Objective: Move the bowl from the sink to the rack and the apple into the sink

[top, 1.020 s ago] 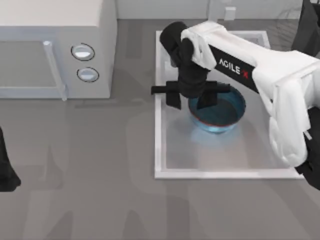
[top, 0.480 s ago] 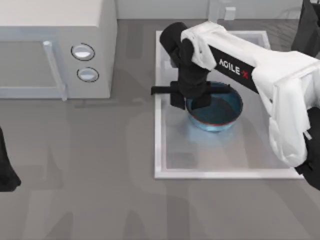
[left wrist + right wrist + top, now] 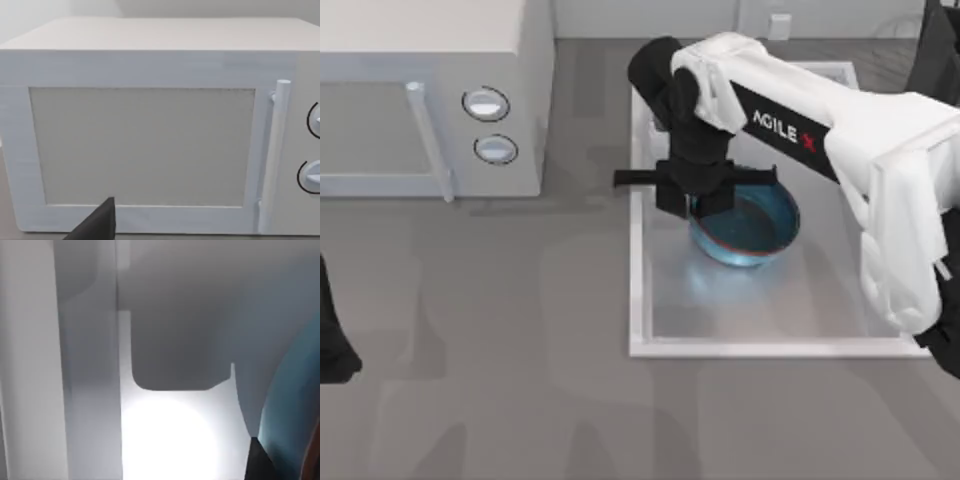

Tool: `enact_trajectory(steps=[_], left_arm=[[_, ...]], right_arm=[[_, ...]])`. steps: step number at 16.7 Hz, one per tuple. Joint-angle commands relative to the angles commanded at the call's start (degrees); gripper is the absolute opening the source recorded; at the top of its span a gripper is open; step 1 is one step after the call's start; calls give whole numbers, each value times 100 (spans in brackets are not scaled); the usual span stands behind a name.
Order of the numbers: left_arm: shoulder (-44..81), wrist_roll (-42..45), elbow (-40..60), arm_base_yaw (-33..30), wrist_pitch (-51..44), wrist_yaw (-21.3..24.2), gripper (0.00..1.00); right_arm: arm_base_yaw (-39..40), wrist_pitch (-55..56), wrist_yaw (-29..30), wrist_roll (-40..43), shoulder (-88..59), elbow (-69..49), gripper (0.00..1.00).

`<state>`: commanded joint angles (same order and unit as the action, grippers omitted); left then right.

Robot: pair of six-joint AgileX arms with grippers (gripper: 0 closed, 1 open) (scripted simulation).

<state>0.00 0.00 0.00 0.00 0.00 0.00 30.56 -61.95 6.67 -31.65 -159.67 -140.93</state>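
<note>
The blue bowl [image 3: 752, 226] with its dark teal inside rests in the white sink [image 3: 642, 300], toward the sink's back left. My right gripper [image 3: 692, 204] reaches down over the bowl's left rim, one finger outside and one inside, shut on it. In the right wrist view the bowl's teal side [image 3: 295, 415] shows at the right edge, with a dark fingertip [image 3: 260, 462] beside it. My left arm [image 3: 332, 340] is parked at the table's left edge. The apple is out of view. Thin wires at the back right corner [image 3: 895, 45] look like part of the rack.
A white microwave [image 3: 420, 100] with two round knobs [image 3: 486, 103] stands at the back left, and its door [image 3: 145, 145] faces the left wrist camera. The white tap post [image 3: 778, 25] rises behind the sink. Grey tabletop [image 3: 520, 380] spreads in front.
The right gripper's fingers have come together onto the bowl's left rim. Gripper and bowl have shifted slightly to the left.
</note>
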Motion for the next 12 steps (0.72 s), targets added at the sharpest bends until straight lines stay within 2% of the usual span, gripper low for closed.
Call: enact_trajectory(steps=[4,12], left_arm=[[0,0,0,0,0,0,100],[0,0,0,0,0,0,100]], right_arm=[[514,-629,66,-567,1278,770,0],[1988,-2251,249,-2035,4757,2672,0]])
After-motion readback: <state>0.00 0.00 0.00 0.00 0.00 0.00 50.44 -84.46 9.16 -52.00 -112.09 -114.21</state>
